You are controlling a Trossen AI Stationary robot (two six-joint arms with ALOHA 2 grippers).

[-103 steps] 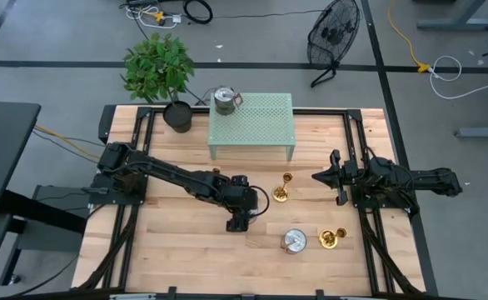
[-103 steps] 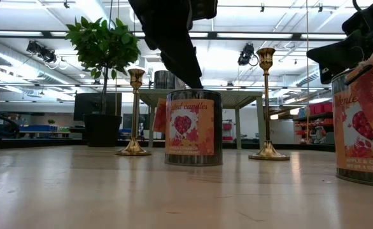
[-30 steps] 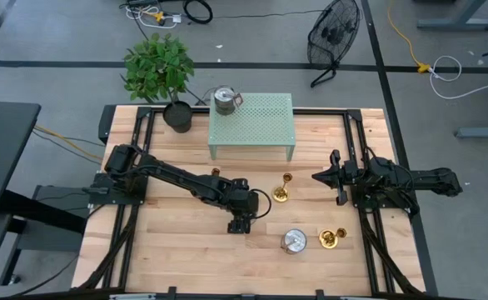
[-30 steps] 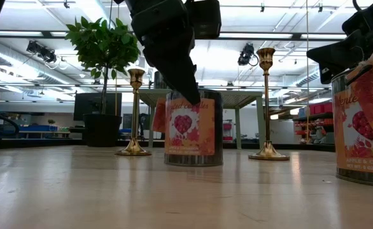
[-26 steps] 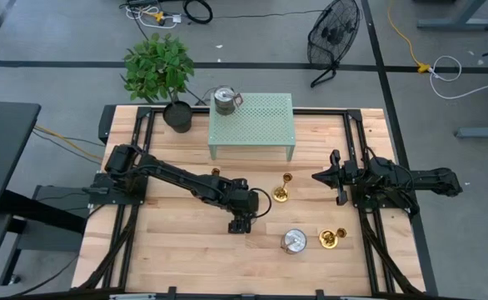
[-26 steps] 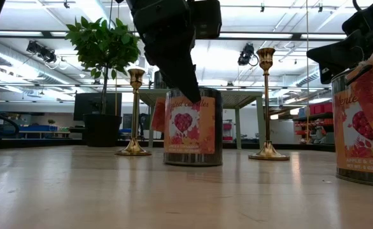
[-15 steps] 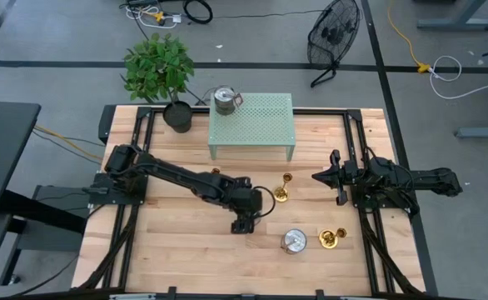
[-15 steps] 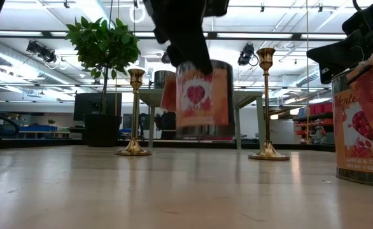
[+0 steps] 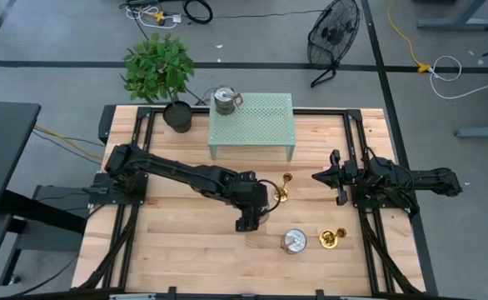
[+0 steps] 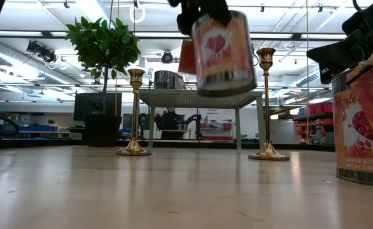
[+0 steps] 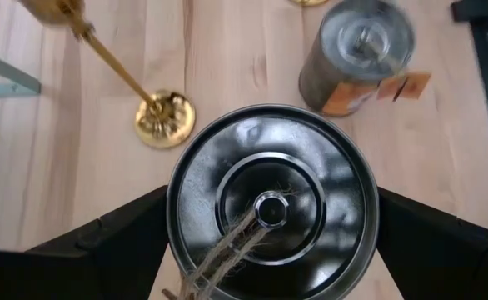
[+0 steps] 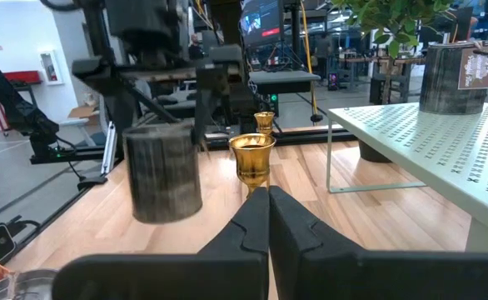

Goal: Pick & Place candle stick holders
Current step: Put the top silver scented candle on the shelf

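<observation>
The left gripper (image 9: 250, 218), near the middle of the wooden surface (image 9: 177, 250), has its jaws clamped on a round silver-lidded candle tin (image 11: 271, 200) held clear of the surface. Two gold candle stick holders (image 9: 281, 193) stand right of it, one toward the front edge. The right gripper (image 9: 326, 177), jaws closed and empty, waits near the right edge.

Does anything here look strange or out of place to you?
One thing: the left hand holds a candle tin in the air, not one of the gold candle stick holders, which stand upright and untouched. The right hand is shut and idle. Nothing looks spilled or broken.
</observation>
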